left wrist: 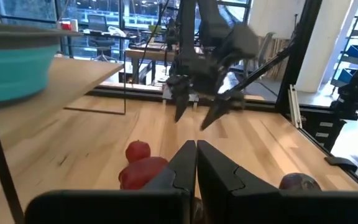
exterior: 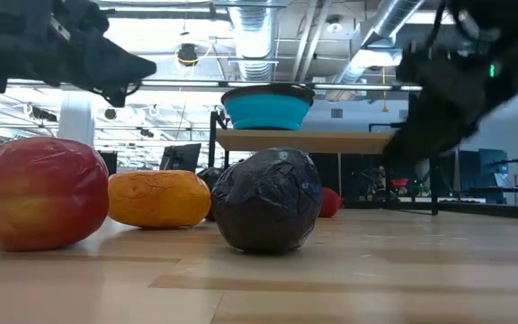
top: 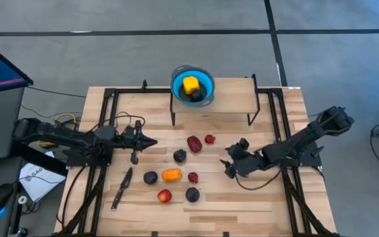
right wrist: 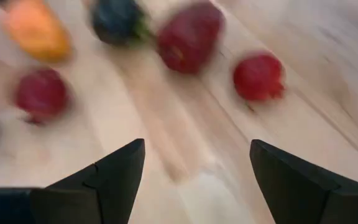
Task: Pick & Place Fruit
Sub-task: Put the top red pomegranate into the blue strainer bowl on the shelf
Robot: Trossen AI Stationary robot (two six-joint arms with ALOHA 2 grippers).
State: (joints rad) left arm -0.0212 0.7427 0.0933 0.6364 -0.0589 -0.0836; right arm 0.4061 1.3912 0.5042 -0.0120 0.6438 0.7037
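A pale wooden tabletop (top: 268,131) stood on a grey floor, with a workshop room visible beyond it. At its far edge a small raised wooden shelf (top: 232,95) carried a blue bowl (top: 193,83), and that bowl served as my landmark. Inside the bowl lay a yellow fruit (top: 190,83) and a dark piece beside it, so I judged the bowl to be the place where fruit belonged.

The remaining fruit lay loose on the tabletop in front of the bowl. Nearest it were a large red piece (top: 194,143) and a small red piece (top: 209,139). Farther from the bowl sat a dark piece (top: 179,156), an orange piece (top: 171,174), a dark purple piece (top: 150,177), a small red one (top: 193,177), a red-and-yellow one (top: 164,195) and another dark purple one (top: 192,194). A dark knife (top: 121,189) lay off to the left of the cluster.

The right gripper (top: 232,162) hung in front of the bowl and to its right, jaws spread wide and empty, facing the two red pieces, apparently lining up a pick. The left gripper (top: 151,141) waited to the bowl's front left, jaws closed together on nothing.
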